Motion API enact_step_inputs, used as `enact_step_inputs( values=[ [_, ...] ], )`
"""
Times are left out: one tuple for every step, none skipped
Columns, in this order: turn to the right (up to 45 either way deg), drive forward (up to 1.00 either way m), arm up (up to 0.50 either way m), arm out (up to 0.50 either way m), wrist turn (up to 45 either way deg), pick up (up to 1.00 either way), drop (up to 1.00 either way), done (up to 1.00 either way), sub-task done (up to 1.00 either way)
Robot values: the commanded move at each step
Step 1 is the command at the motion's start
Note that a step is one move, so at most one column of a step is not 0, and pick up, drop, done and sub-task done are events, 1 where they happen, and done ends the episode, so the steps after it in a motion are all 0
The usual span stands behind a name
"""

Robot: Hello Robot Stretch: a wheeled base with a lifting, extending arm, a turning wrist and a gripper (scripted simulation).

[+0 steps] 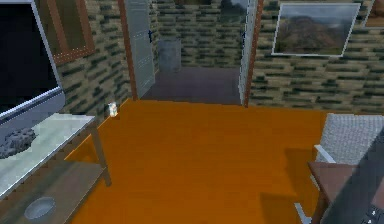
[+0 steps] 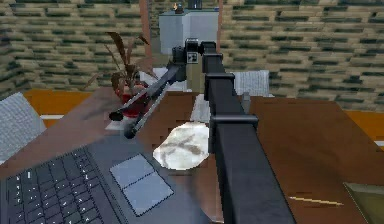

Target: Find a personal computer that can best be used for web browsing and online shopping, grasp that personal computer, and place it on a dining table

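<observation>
We judge the grasp to be in hand: one laptop lies at seven o'clock on the brown table, our gripper beyond it toward ten. Its jaws' state and load we cannot tell. Next it must draw back and lower onto the laptop. We count one plant and one crumpled white wad.

My arm: dark square bar, enters at the bottom edge just right of centre and runs up the frame, narrowing toward upper centre. Two white marker squares sit at its far end. My gripper branches off left of them. Both thin fingers slant down-left toward mid-left of the frame. Can't tell whether I hold anything.
</observation>
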Motion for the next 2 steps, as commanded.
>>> enact_step_inputs(
  values=[
    [0.0,0.0,0.0,0.0,45.0,0.0,0.0,0.0,0.0],
    [0.0,0.0,0.0,0.0,45.0,0.0,0.0,0.0,0.0]
  ],
)
